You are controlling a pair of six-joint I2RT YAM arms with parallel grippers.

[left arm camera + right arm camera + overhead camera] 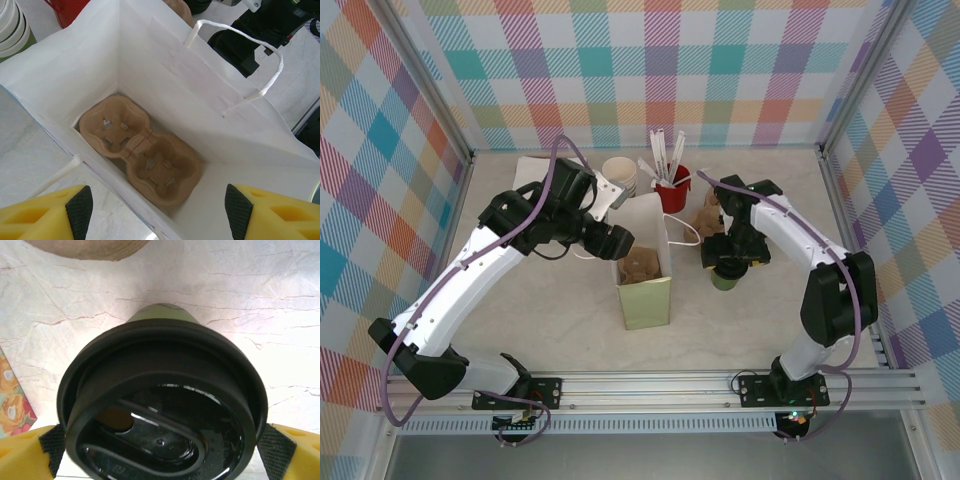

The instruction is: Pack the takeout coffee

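Looking down from the top camera, I see the white paper bag (646, 300) standing open mid-table. The left gripper (616, 240) is at its left rim. The right gripper (730, 258) is low over the takeout coffee (725, 281) just right of the bag. From up there the arm covers the cup except for a sliver of green.

The right wrist camera gives me more. The cup stands on the marbled table (225, 290), and its black lid lies between the pads (52, 447). That pincer is released, jaws spread wide and straddling the rim. Whether the pads brush it is too close to judge. The lid hides most of the cup's green body.

The left wrist camera shows the bag's inside, where a brown pulp carrier (140, 147) lies flat on the bottom. The left fingers (80, 205) stand parted, with nothing pinched.

Behind the bag are a red cup of stirrers (672, 192) and a stack of lidless cups (618, 175).
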